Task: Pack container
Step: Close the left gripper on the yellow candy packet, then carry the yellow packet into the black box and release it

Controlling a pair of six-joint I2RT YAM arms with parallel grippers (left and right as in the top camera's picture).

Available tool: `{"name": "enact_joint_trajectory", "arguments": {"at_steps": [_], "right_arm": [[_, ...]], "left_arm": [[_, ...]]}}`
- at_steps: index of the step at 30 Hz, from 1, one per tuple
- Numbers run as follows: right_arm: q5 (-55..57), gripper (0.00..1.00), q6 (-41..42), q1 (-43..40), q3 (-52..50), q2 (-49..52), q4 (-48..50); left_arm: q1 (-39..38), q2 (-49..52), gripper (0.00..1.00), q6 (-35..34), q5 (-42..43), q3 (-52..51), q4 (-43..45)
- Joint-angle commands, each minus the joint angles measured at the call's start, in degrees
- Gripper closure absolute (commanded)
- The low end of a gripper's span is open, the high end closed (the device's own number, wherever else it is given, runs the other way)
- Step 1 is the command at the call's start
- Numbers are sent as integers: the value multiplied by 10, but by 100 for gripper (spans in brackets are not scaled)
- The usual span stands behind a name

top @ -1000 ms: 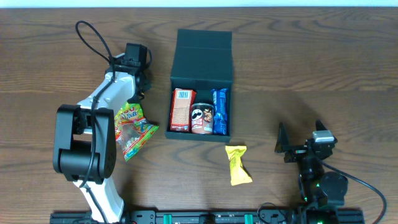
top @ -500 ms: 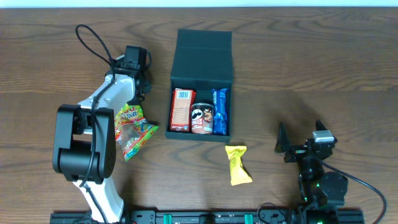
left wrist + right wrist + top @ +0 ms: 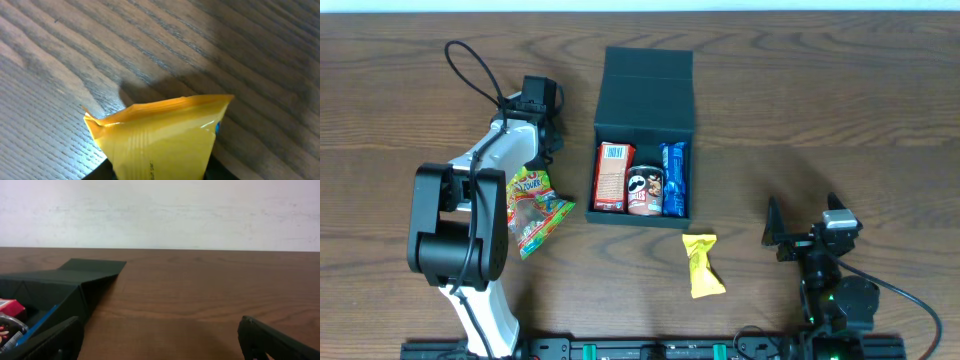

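The dark box [image 3: 648, 90] sits mid-way along the worktop [image 3: 840, 110], mouth up, long axis front to back with its open lid pointing to the far edge; the right fingers [image 3: 50, 337] stand wide apart, and the left fingers [image 3: 550, 148] are at a sweet bag [image 3: 535, 210], grip impossible to tell.

**Robot body: left arm white/black, right arm all black**

Left arm [image 3: 485, 170]: smooth white rounded link shells w/ bulky black cylindrical joint housings [image 3: 455, 225] nr the base. Wrist block [image 3: 537, 97] is black and boxy. Thin black left cable [image 3: 468, 62] forms a loop off the wrist end.

Right arm [image 3: 830, 275]: compact, black throughout, w/ a small pale patch [image 3: 840, 218] on top and a green LED [image 3: 835, 297] lit on the lower body. Thin black right cable [image 3: 910, 295] comes off its side.

Right gripper [image 3: 159, 330]: matte black wedge-shaped fingers [image 3: 47, 340], no markings visible.

Base rail [image 3: 650, 350]: black w/ green accents.
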Motion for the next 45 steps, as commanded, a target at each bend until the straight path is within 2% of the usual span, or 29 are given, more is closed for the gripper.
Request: {"name": "enact_joint_trajectory", "arguments": {"at_steps": [1, 12, 22, 27, 32, 35, 36, 39, 42, 45], "right_arm": [[2, 1, -6, -9, -1, -1, -3], [2, 1, -6, -9, -1, -1, -3], [2, 1, -6, -9, -1, -1, -3], [2, 1, -6, -9, -1, -1, -3], [2, 1, -6, -9, -1, -1, -3], [2, 1, -6, -9, -1, -1, -3], [2, 1, -6, -9, -1, -1, -3], [2, 0, -6, -9, -1, -1, -3], [2, 1, -6, -9, -1, -1, -3], [2, 1, -6, -9, -1, -1, -3]], "left_arm": [[-1, 9, 69, 21, -3, -4, -6], [-15, -25, 68, 40, -4, -3, -20], [-65, -108, 68, 52, 1, 47, -93], [-106, -141, 68, 33, 17, 68, -140], [-146, -153, 68, -30, 72, 81, -175], [-174, -153, 69, -95, 138, 82, -180], [-186, -153, 69, -137, 155, 82, -178], [-208, -153, 69, -219, 181, 82, -169], [-238, -150, 70, -311, 176, 82, -146], [-281, -128, 70, -378, 127, 82, -83]]}}
